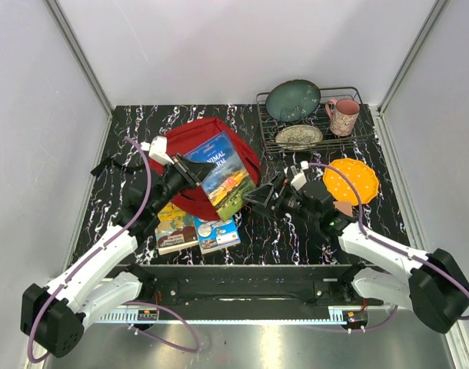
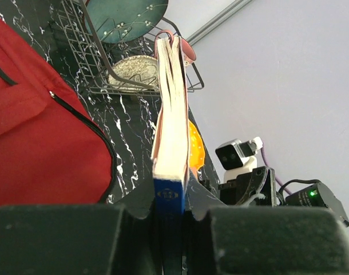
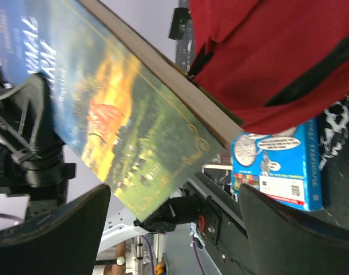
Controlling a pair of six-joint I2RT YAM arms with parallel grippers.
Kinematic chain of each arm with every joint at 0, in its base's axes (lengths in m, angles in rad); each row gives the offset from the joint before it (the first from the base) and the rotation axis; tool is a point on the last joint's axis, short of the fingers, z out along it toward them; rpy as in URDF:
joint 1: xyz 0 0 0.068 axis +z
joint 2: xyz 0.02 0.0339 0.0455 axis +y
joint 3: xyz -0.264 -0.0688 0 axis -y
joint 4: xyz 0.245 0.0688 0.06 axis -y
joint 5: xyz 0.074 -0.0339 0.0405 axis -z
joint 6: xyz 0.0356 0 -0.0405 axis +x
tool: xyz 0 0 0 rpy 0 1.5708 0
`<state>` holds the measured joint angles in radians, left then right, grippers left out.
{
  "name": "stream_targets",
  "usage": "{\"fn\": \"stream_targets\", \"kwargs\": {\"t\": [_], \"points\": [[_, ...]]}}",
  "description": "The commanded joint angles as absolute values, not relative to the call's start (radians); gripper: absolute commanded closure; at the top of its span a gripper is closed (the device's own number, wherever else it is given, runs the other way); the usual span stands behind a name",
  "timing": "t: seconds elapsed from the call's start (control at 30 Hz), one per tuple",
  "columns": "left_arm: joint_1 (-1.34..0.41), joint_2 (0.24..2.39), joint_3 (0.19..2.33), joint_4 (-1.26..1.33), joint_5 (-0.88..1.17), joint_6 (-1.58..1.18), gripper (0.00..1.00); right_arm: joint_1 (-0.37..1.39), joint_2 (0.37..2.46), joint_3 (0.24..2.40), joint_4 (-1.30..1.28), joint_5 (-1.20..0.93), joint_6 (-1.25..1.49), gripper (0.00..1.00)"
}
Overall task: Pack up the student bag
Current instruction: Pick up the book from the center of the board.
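Top external view has the bag (image 1: 190,137) lying slumped on the bench (image 1: 250,240), left of centre and toward the back, with a book (image 1: 225,175) held above and across its front. The left claw (image 2: 170,213) is clenched on the book's spine edge. The left wrist view shows the book edge-on, standing straight out from the jaws. That thin-edge hold looks meant for sliding the book into the bag like a blade rather than dropping it flat. The right claw (image 3: 173,229) is spread wide and grasps nothing; it sits just beside the book's near-right corner, probably to steady or guide that end. The book's long axis runs from back-left to front-right, title end farthest from the arms, cover up and tilted. The bag's long axis appears to run roughly across the bench, left to right, with what looks like a black strap (image 1: 111,164) trailing from its left end. The book hides the bag's mouth, so which way the opening faces cannot be told. Two more books (image 1: 173,229) lie flat on the bench just in front of the bag, presumably next to go in.
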<state>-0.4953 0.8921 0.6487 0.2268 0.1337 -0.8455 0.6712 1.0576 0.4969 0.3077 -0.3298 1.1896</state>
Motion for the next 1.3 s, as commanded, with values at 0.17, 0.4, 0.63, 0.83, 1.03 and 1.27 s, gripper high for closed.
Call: {"fn": "stream_targets", "kwargs": {"t": [0.17,0.4,0.63,0.83,1.03,1.27], "points": [[-0.492,0.877,0.604,0.463,0.101,-1.022,1.00,0.721,1.235,0.491,0.791,-0.238,1.298,0.01],[-0.492,0.890,0.615,0.494,0.083,-1.051,1.00,0.733,1.298,0.477,0.899,-0.225,1.347,0.01],[-0.492,0.900,0.554,0.549,0.092,-1.114,1.00,0.735,1.351,0.491,1.052,-0.244,1.370,0.05],[-0.492,0.896,0.526,0.571,0.106,-1.132,1.00,0.733,1.378,0.491,1.149,-0.242,1.387,0.33],[-0.492,0.876,0.506,0.522,0.106,-1.111,0.95,0.733,1.329,0.496,1.088,-0.236,1.358,0.81],[-0.492,0.857,0.612,0.211,0.133,-0.786,0.13,0.735,1.015,0.495,0.558,-0.046,1.214,1.00]]}}
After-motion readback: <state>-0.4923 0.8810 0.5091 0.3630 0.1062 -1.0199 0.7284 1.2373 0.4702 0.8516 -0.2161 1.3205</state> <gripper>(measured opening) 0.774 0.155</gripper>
